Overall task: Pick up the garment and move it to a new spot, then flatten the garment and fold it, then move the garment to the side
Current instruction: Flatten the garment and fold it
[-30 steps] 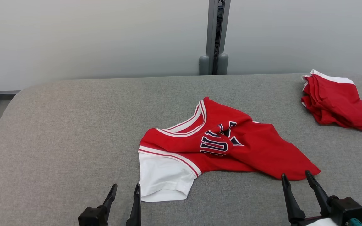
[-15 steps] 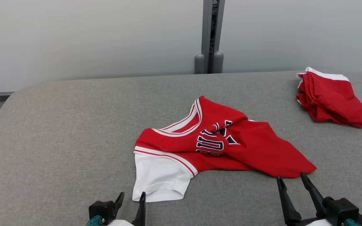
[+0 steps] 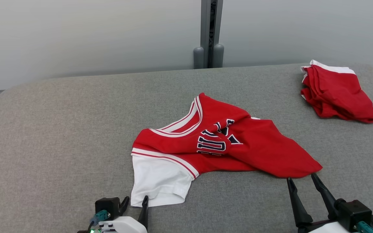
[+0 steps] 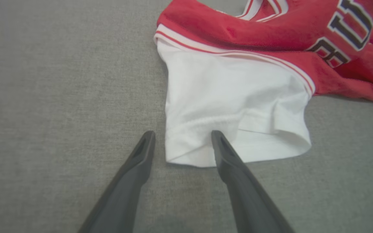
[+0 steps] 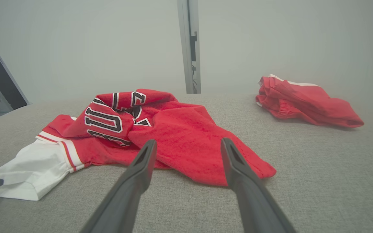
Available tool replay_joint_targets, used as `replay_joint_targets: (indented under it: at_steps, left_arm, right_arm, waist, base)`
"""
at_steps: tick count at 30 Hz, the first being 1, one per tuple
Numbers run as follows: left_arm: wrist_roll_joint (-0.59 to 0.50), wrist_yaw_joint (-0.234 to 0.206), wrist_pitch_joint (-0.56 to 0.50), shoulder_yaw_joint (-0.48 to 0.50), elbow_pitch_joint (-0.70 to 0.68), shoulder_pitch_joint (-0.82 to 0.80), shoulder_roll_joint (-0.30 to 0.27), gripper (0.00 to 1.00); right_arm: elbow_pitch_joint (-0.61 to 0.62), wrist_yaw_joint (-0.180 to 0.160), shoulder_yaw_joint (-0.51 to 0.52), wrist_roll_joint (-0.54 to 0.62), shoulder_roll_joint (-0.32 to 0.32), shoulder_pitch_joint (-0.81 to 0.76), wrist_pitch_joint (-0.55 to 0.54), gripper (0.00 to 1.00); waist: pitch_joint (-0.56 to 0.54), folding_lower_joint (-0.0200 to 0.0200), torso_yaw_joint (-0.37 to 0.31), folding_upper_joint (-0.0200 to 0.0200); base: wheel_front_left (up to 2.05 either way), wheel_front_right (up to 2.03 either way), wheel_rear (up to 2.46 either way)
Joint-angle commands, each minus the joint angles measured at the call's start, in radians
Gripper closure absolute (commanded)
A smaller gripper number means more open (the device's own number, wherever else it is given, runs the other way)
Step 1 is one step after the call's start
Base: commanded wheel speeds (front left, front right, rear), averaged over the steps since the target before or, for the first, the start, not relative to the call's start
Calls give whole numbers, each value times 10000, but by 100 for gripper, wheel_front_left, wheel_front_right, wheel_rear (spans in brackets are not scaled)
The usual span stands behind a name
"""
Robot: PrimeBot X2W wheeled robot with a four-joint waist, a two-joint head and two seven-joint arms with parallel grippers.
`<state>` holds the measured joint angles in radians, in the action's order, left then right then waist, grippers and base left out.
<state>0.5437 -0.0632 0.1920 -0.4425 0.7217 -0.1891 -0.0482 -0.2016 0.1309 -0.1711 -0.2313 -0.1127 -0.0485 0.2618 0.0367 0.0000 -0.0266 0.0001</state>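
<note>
Left claw (image 3: 136, 198), spread wide and empty, has edged across to straddle the white sleeve (image 3: 157, 181) at 7 o'clock of the crumpled garment (image 3: 225, 145) lying mid-way across the table (image 3: 60, 129), while the right claw (image 3: 300, 177) waits open at its 5 o'clock hem, so a two-handed lift looks imminent.

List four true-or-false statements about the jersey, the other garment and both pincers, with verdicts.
1. The crumpled jersey lies on the grey table. True.
2. The left pincer is shut on the white sleeve. False: it is open, astride the sleeve's corner.
3. A second red garment sits at the table's far right. True.
4. The right pincer holds the jersey's red hem. False: it is open beside the hem, holding nothing.
</note>
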Motion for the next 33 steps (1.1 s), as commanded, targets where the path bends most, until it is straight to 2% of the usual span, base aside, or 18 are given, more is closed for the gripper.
replay_joint_targets:
  at_steps: [1,2,4,5,11,13,17,25,32,33]
  left_arm:
    - [68,-40,42,-89,132,-214,-47,12]
    - [137,-13,73,-149,251,-281,-48,26]
    - [225,56,144,-263,441,-420,-47,88]
    - [283,101,164,-329,536,-484,-47,100]
    - [310,194,562,-235,617,-681,-131,100]
    - [238,167,680,-44,375,-507,-299,100]
    - [184,78,723,144,10,-299,-434,100]
    - [-17,-72,733,447,-783,-30,-708,100]
    - [-147,-61,730,474,-1063,-108,-699,100]
    - [-160,-55,730,483,-1086,-112,-704,100]
  right_arm:
    - [48,-2,23,-19,-94,137,51,0]
    - [56,-2,24,-13,-106,153,51,0]
    - [79,-2,35,5,-129,193,51,0]
    - [93,-2,50,8,-132,201,51,0]
    - [-144,-2,383,53,-180,232,51,0]
    - [-655,-2,884,-176,-97,369,51,0]
    - [-1324,-2,1163,-400,-244,611,51,0]
    - [-3206,-2,1049,-1202,-800,1558,51,0]
    - [-4244,-2,218,-2012,-1157,2271,51,0]
    - [-4305,-2,113,-2073,-1170,2334,53,9]
  waist:
    - [38,0,-8,-1]
    - [63,0,-11,-1]
    - [111,0,-13,-1]
    - [133,0,-11,-1]
    - [322,0,73,-1]
    - [423,0,162,-1]
    - [511,0,274,-1]
    - [770,0,470,-1]
    - [1041,0,565,-1]
    - [1065,0,570,-1]
  base:
    - [0,0,0]
    - [0,0,0]
    - [0,0,0]
    - [0,0,0]
    - [0,0,0]
    - [0,0,0]
    - [0,0,0]
    - [0,0,0]
    - [0,0,0]
    - [0,0,0]
